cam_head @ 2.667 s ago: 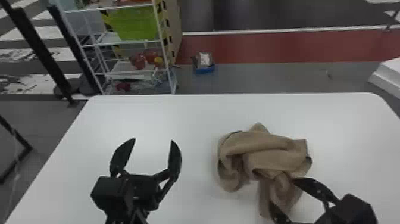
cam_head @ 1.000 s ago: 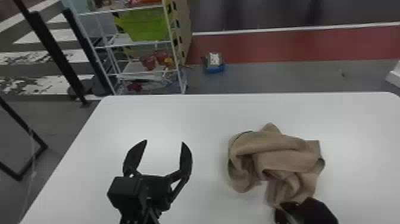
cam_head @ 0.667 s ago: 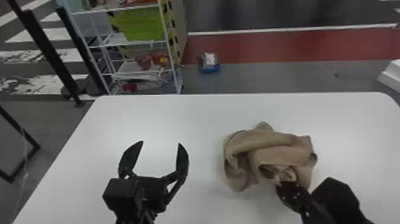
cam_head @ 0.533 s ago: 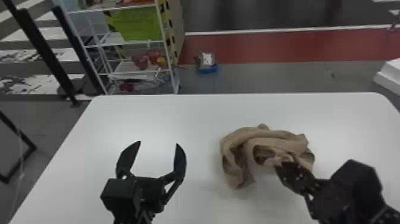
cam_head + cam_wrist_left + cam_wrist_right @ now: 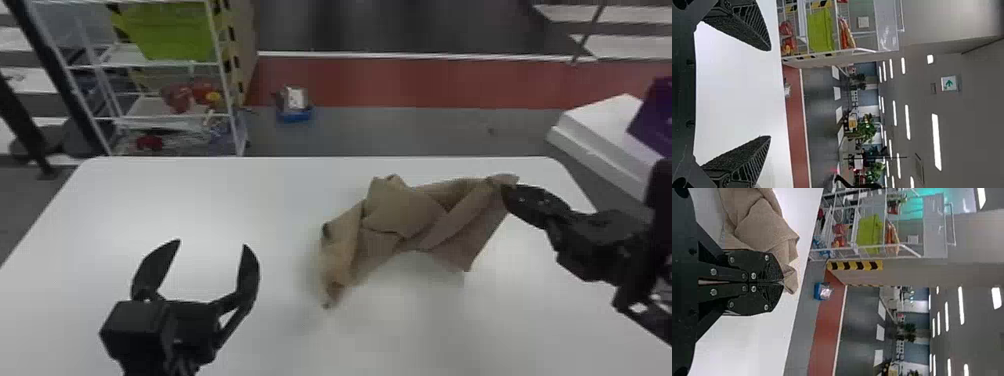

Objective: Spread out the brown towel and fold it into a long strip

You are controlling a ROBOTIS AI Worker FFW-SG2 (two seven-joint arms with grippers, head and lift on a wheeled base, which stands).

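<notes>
R pincer (image 5: 507, 194) closed w/ edge of brown towel (image 5: 400, 212) btwn its tips; rest of towel runs rumpled to that pincer's L, over white desk (image 5: 280, 200). L pincer (image 5: 210, 245) spread wide, empty; towel's to its R & farther fwd, not touching.

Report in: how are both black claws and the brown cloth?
Left black gripper: open above white table. Right black gripper: shut on brown cloth towel's end. Towel crumpled, partly lifted; own folds in the way of spreading.
</notes>
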